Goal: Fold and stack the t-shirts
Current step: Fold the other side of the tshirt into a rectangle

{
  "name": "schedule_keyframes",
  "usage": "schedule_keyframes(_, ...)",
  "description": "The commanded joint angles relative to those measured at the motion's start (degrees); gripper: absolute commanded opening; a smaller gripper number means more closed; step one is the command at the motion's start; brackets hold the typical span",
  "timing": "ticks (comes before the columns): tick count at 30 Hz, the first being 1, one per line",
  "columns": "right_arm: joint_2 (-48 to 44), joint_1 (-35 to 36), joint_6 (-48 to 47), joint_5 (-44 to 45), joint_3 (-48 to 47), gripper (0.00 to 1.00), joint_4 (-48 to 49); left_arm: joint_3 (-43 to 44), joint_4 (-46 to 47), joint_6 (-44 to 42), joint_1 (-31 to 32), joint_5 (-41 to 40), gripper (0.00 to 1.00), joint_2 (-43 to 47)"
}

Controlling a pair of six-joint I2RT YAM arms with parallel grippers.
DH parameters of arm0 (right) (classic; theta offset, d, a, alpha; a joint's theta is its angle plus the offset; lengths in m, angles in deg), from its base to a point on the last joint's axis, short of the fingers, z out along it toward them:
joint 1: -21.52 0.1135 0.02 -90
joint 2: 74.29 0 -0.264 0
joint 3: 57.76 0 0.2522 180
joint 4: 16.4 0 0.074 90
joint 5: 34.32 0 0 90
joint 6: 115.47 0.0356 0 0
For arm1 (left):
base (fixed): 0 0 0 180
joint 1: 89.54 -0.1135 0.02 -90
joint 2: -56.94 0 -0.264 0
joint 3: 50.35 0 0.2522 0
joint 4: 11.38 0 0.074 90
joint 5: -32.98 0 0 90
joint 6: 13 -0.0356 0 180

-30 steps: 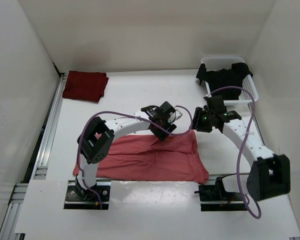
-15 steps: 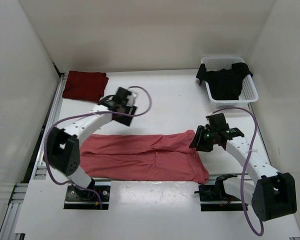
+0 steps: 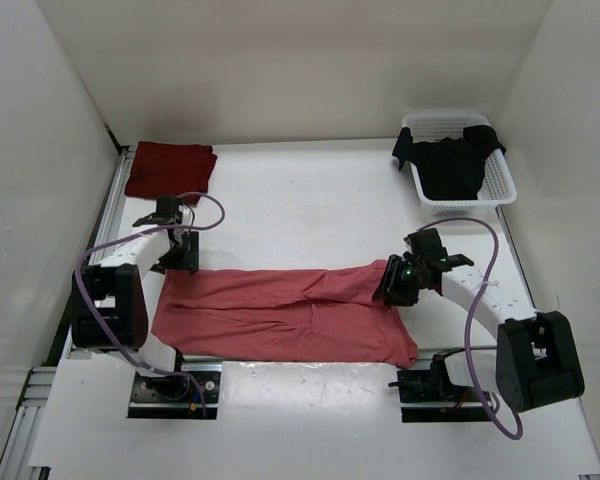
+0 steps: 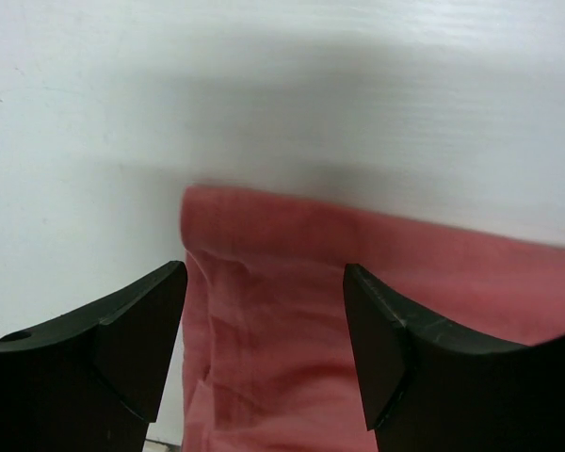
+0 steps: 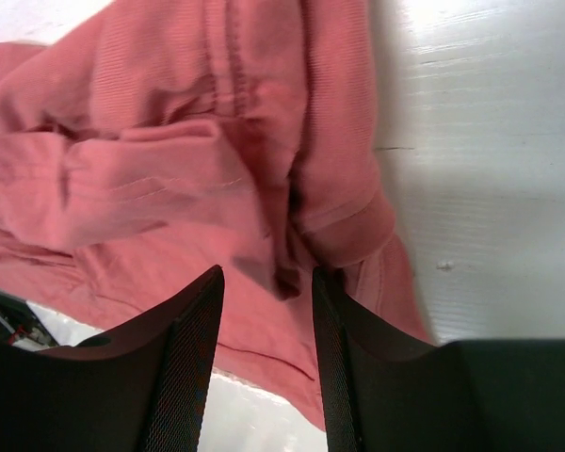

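The salmon pink t-shirt (image 3: 280, 312) lies spread flat across the near table. My left gripper (image 3: 177, 256) is open above its far-left corner; in the left wrist view (image 4: 264, 325) the cloth corner (image 4: 264, 245) lies between and below the spread fingers (image 4: 137, 339). My right gripper (image 3: 393, 285) is open low over the shirt's bunched far-right edge; in the right wrist view (image 5: 266, 282) cloth folds (image 5: 169, 179) sit just past the fingertips. The dark maroon t-shirt (image 3: 170, 171) lies folded at the far left. The black t-shirt (image 3: 450, 160) hangs out of the basket.
A white perforated basket (image 3: 501, 190) stands at the far right near the wall. White walls enclose the table on three sides. A metal rail (image 3: 95, 260) runs along the left edge. Purple cables loop off both arms.
My left arm has swung from the shirt's middle to its far-left corner. My right gripper has come down and in onto the shirt's far-right edge. The shirt's far edge lies as before.
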State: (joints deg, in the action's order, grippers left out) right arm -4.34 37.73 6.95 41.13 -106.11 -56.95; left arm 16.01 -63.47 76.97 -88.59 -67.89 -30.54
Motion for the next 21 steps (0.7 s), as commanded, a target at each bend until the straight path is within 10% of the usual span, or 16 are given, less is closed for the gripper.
schedule_keyframes(1,0.27,0.14,-0.52,1.62,-0.3,0.47,1.74,1.98,2.29,0.03,-2.09,2.61,0.77,-2.07)
schedule_keyframes(7,0.79,0.14,0.0,0.83,2.41,0.47,3.57,1.37,2.81,0.03,-2.09,3.32,0.76,-5.07)
schedule_keyframes(14,2.21,0.14,1.24,3.02,-0.03,0.05,4.3,1.37,3.87,0.03,-4.11,3.32,0.76,-6.82)
schedule_keyframes(21,-5.7,0.14,1.24,5.76,-1.09,0.03,-7.57,2.51,4.4,0.03,-5.17,2.17,0.75,-9.11)
